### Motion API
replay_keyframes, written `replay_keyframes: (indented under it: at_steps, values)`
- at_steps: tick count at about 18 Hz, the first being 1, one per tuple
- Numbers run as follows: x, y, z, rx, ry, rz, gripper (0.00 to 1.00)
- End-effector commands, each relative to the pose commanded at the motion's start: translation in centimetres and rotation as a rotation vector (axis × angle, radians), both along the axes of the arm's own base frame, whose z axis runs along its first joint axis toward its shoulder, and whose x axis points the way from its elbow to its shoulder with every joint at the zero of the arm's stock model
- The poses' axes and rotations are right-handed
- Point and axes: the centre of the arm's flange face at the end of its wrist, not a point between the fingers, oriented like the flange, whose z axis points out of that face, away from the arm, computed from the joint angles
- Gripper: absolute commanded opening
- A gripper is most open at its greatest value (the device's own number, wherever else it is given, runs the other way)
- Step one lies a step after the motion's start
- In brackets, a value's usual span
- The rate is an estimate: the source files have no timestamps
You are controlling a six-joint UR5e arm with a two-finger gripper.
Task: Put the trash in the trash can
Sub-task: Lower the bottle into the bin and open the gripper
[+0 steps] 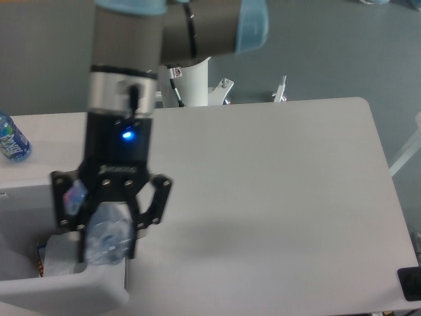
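Overhead now — gripper (108,232) poised above trash can (79,289) at table's (276,197) left front corner | jaws clamped on crushed bottle (105,237), held clear over bin's right rim | white wrapper (62,258) lying inside bin | small blue-labelled bottle (10,137) upright at far left edge

There is only one view. The fixed camera stands high, at the table (276,197) side opposite the arm's white base column (191,85), and looks down at a slant toward that column. It is near: the table fills most of the frame, its left part cut off.
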Motion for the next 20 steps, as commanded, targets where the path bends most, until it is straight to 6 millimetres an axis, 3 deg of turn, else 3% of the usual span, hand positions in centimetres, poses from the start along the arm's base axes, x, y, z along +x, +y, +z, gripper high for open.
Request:
replay_keyframes:
  at_steps: [6,7,9,10,16,20]
  values:
    - [1.8,1.6,-1.6,-0.02,-0.01,-0.036,0.53]
    - [1.7,1.7,-1.8,-0.023,-0.01,-0.037,0.6]
    - [1.7,1.7,-1.8,-0.028,0.025,-0.062,0.96]
    - [1.9,1.6,-1.6,-0.033,0.061,-0.089,1.0]
    - [1.7,0.4,1.0,-0.008,0.116,-0.096,1.0]
    - [-3.7,-3.5,3.8,0.0,0.196,-0.024,1.0]
